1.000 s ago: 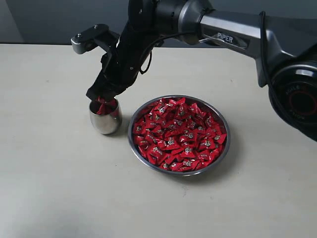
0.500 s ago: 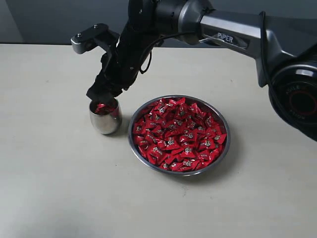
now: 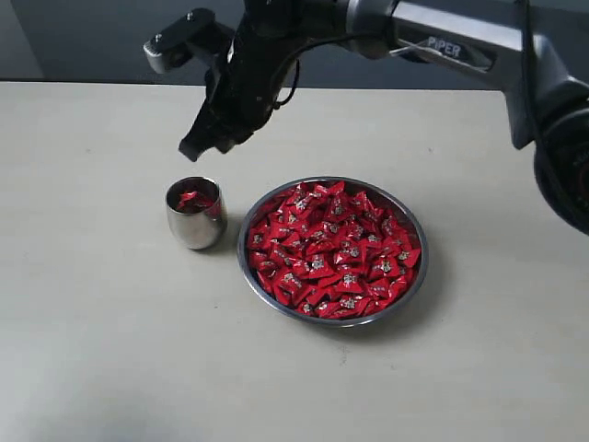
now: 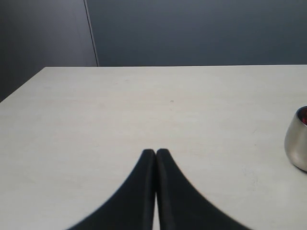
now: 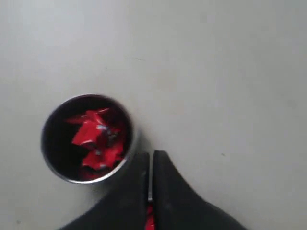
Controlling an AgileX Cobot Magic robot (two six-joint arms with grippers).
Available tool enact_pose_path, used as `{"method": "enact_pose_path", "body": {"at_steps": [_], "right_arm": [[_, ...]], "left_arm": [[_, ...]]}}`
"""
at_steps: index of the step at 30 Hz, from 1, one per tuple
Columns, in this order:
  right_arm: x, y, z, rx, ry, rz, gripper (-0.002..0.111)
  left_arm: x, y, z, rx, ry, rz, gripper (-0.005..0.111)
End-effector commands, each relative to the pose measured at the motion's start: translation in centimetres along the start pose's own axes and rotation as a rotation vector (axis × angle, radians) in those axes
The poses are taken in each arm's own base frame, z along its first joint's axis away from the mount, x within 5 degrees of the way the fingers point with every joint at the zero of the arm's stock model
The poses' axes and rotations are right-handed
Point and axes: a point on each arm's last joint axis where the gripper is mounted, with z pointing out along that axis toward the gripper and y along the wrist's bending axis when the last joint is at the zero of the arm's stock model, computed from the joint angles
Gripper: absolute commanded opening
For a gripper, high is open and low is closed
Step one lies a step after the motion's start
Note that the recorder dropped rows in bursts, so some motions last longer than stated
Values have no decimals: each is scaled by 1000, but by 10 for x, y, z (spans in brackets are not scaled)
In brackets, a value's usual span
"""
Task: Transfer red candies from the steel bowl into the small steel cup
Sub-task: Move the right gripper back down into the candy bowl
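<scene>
**Desk:** How many vessels are on the worktop (image 3: 110,350)?

**Photographer:** Two. One steel bowl (image 3: 333,322) on the right, one small steel cup (image 3: 195,230) just to its left.

**Desk:** And the red candies (image 3: 331,250)?

**Photographer:** Too many in the bowl to count. They are heaped, with dozens showing on top alone. In the cup, about three can be made out from the right wrist view, but the wrappers overlap, so that figure is not firm.

**Desk:** Machinery?

**Photographer:** One arm (image 3: 460,41) in the exterior view. Two grippers in all, the right gripper (image 3: 195,147) and the left gripper (image 4: 155,152), each with two jaws.
</scene>
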Motion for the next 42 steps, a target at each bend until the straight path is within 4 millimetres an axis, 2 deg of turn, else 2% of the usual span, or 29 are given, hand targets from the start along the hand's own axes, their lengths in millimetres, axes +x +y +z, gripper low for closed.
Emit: {"method": "enact_pose_path", "body": {"at_steps": [1, 5, 9, 12, 19, 23, 26, 30, 37, 40, 42], "right_arm": [[0, -32, -33, 87, -73, 159, -1], [8, -57, -50, 75, -139, 274, -1], [27, -68, -60, 127, -206, 350, -1], [49, -65, -65, 181, -268, 377, -1], [116, -43, -77, 283, -370, 422, -1], [156, -45, -73, 282, -263, 492, -1], [174, -43, -66, 228, -139, 545, -1], [186, -37, -55, 161, -10, 570, -1], [196, -37, -26, 94, 49, 694, -1], [197, -34, -22, 69, 69, 653, -1], [189, -29, -22, 14, 72, 592, -1]], "left_arm": [[1, 0, 0, -1, -2, -2, 0], [1, 0, 0, -1, -2, -2, 0], [1, 0, 0, -1, -2, -2, 0], [1, 0, 0, -1, -2, -2, 0], [1, 0, 0, -1, -2, -2, 0], [1, 0, 0, -1, -2, -2, 0], [1, 0, 0, -1, -2, -2, 0], [1, 0, 0, -1, -2, -2, 0], [1, 0, 0, -1, -2, -2, 0], [1, 0, 0, -1, -2, -2, 0], [1, 0, 0, -1, -2, -2, 0]]}}
